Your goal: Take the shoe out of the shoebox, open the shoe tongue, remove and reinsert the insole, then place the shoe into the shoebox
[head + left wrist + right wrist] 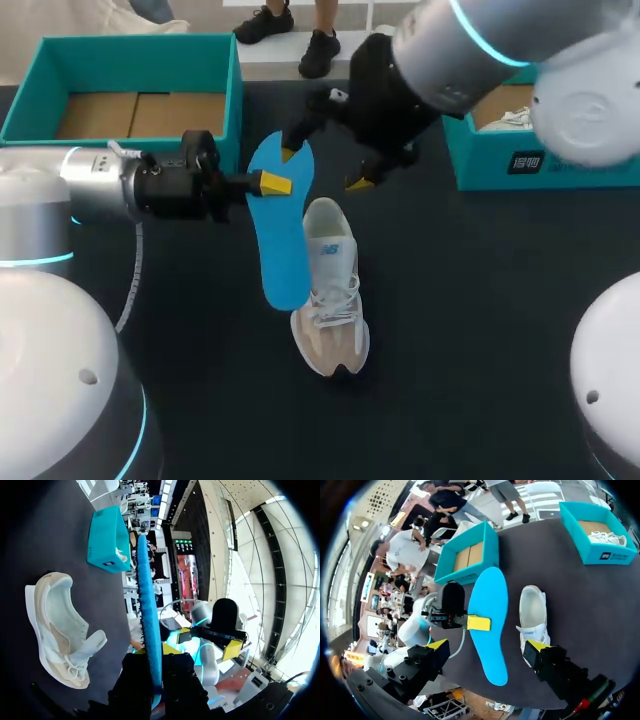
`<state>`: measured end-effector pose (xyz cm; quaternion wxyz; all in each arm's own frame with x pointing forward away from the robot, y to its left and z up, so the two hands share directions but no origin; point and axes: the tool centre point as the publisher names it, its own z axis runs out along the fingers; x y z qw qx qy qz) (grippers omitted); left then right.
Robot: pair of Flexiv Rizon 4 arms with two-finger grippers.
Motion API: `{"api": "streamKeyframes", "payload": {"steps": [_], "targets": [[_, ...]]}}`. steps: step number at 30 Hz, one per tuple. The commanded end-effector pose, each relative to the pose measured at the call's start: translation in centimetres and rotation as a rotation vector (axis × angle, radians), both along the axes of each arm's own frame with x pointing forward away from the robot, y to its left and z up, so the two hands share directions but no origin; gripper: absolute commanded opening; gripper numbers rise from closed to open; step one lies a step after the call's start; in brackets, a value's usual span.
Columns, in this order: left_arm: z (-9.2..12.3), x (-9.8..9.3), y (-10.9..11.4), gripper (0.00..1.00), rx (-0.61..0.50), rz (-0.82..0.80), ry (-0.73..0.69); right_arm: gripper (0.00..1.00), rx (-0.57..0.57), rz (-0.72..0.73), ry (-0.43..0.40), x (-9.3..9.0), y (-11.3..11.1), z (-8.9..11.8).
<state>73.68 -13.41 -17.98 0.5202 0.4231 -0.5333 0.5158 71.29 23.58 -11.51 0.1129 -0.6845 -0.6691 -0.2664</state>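
Insole (282, 240) hanging above worktop (480, 300), left gripper (272, 184) clamping its edge, shoe (330, 300) sitting upright just beside, right gripper (325, 166) hovering nearby, fingers standing apart.

Head view | left arm (100, 185) enters at 9 o'clock, wrist pointing to 3 o'clock | left gripper (272, 184) clamped on insole (282, 255) | right arm (470, 50) enters at 1 o'clock, pointing to 8 o'clock | right gripper (325, 167) fingers spread wide

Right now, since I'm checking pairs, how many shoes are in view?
2: one shoe lies on the table beside the blue insole; a second shoe sits in the far-right shoebox, partly hidden.
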Motion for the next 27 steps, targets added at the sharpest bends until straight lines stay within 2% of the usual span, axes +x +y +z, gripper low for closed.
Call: {"api": "streamKeyframes", "payload": {"steps": [1,5,9,24,27], "targets": [[-0.1,0.0,0.0,0.00,-0.002,0.000,0.000,1.00,-0.423,-0.093,0.001,-0.3,1.3,0.3],[-0.1,0.0,0.0,0.00,-0.002,0.000,0.000,1.00,-0.549,-0.098,-0.043,-0.6,2.5,0.9],[-0.1,0.0,0.0,0.00,-0.002,0.000,0.000,1.00,-0.612,-0.056,-0.035,-0.6,3.7,0.8],[-0.1,0.0,0.0,0.00,-0.002,0.000,0.000,1.00,-0.612,-0.056,-0.035,-0.6,3.7,0.8],[-0.1,0.0,0.0,0.00,-0.002,0.000,0.000,1.00,-0.555,-0.055,-0.031,-0.6,3.5,0.6]]}}
